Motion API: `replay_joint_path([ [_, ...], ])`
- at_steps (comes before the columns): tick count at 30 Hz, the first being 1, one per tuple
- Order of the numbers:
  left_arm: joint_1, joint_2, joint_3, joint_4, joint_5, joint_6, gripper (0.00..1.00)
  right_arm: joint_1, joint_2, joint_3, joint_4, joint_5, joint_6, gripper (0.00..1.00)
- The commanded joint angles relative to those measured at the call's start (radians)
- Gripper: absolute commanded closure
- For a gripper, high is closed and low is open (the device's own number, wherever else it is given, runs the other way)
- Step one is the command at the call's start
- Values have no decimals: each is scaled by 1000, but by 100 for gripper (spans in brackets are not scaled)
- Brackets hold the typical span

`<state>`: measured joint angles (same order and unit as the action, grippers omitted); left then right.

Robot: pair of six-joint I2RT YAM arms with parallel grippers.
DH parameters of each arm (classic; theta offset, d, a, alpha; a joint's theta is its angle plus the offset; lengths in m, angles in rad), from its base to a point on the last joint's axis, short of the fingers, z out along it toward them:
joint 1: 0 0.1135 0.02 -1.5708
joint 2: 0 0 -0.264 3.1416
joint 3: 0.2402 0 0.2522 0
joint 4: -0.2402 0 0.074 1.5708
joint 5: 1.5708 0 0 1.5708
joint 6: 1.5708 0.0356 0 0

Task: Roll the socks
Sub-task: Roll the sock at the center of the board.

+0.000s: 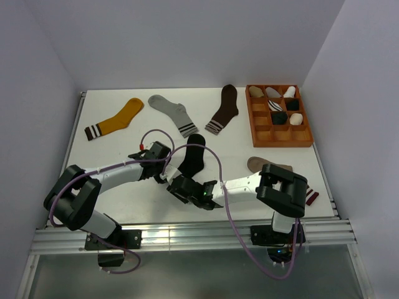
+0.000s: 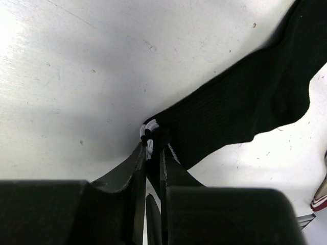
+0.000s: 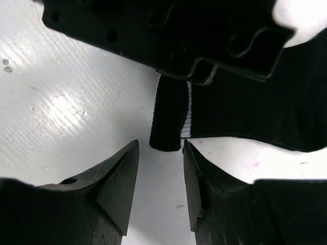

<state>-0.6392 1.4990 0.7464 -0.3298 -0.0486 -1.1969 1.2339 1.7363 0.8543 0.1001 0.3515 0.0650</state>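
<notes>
A black sock with white cuff stripes (image 1: 194, 152) lies mid-table, its leg (image 2: 245, 97) stretching away to the upper right. Its cuff end is rolled into a small tight coil (image 2: 149, 136). My left gripper (image 2: 152, 148) (image 1: 163, 167) is shut on that coil. In the right wrist view the coil's end (image 3: 166, 125) sits just ahead of my right gripper (image 3: 161, 144) (image 1: 177, 185), which is open with bare table between its fingers. A taupe sock (image 1: 267, 164) lies to the right, partly under my right arm, its maroon-and-white cuff (image 1: 312, 198) near the front edge.
A wooden compartment tray (image 1: 260, 132) at the back right holds several rolled socks. A mustard sock (image 1: 118, 117), a light grey sock (image 1: 172, 113) and a dark brown sock (image 1: 224, 109) lie along the back. Both arms meet low over the table's front middle.
</notes>
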Motion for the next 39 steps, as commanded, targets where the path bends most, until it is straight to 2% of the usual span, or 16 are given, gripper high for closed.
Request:
replay_joint_path([
  [1, -4, 35, -15, -25, 18, 19, 94, 15, -12, 46, 20, 95, -4, 52],
  [14, -4, 37, -27, -9, 32, 20, 94, 16, 5, 80, 7, 92, 6, 50],
  [24, -2, 33, -30, -3, 35, 19, 94, 12, 88, 98, -17, 89, 4, 60],
  [26, -2, 32, -28, -5, 33, 22, 94, 10, 92, 94, -23, 96, 7, 68],
  [27, -1, 30, -27, -5, 35, 23, 94, 7, 92, 91, -22, 89, 9, 77],
  [29, -1, 27, -31, -2, 35, 23, 93, 3, 88, 80, -20, 78, 12, 86],
  [30, -1, 27, -32, 0, 36, 23, 93, -7, 82, 75, -22, 64, 12, 97],
  [31, -1, 24, -33, 5, 35, 25, 92, -11, 75, 74, -25, 25, 12, 100],
  [34, 3, 9, -39, 11, 29, 25, 84, -57, 51, 62, -48, -113, 28, 100],
  [36, 3, -20, -50, 23, 10, 26, 73, -92, 34, 55, -54, -187, 48, 100],
  [37, 3, -37, -56, 31, 0, 25, 69, -134, 25, 54, -72, -286, 56, 100],
  [38, 3, -74, -74, 37, -26, 23, 59, -158, 20, 55, -83, -325, 70, 100],
  [39, 4, -94, -84, 40, -42, 19, 54, -181, 16, 55, -89, -377, 73, 100],
])
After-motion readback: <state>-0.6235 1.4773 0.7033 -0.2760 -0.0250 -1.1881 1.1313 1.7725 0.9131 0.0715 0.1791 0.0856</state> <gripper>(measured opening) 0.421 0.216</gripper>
